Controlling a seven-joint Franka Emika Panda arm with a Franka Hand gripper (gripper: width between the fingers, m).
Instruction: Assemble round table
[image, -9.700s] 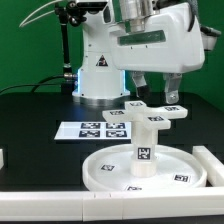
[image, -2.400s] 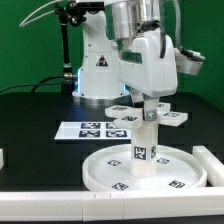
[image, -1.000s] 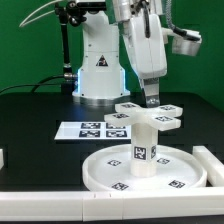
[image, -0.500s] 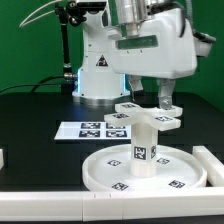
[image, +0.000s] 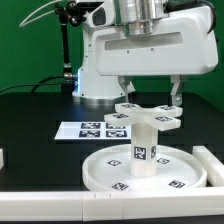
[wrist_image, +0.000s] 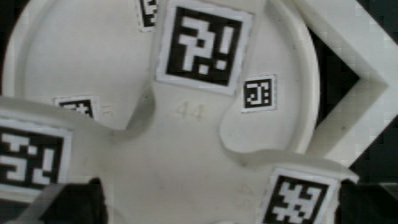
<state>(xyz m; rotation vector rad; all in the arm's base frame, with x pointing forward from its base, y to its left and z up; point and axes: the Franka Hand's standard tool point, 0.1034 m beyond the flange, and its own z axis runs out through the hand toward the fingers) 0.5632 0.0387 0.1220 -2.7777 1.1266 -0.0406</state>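
Observation:
The large round disc (image: 110, 172) lies flat on the black table. The short thick post (image: 143, 145) stands upright at its centre. The cross-shaped piece (image: 150, 113) sits on top of the post. My gripper (image: 151, 95) hangs just above the cross, open, with one finger (image: 125, 88) on each side of the cross and its broad side facing the exterior camera. It holds nothing. The wrist view looks straight down on the cross's hub (wrist_image: 187, 112) and tagged arms, with the disc (wrist_image: 71, 55) beneath. The fingers show at the bottom corners of that view.
The marker board (image: 92, 130) lies flat at the exterior view's left of the disc. A long white rail (image: 211, 163) lies along the disc's right side and another white piece (image: 3, 157) lies at the left edge. The robot base (image: 98, 75) stands behind.
The hand has turned about its vertical axis above the cross, from narrow side to broad side facing the camera. The cross, post and disc have turned in place.

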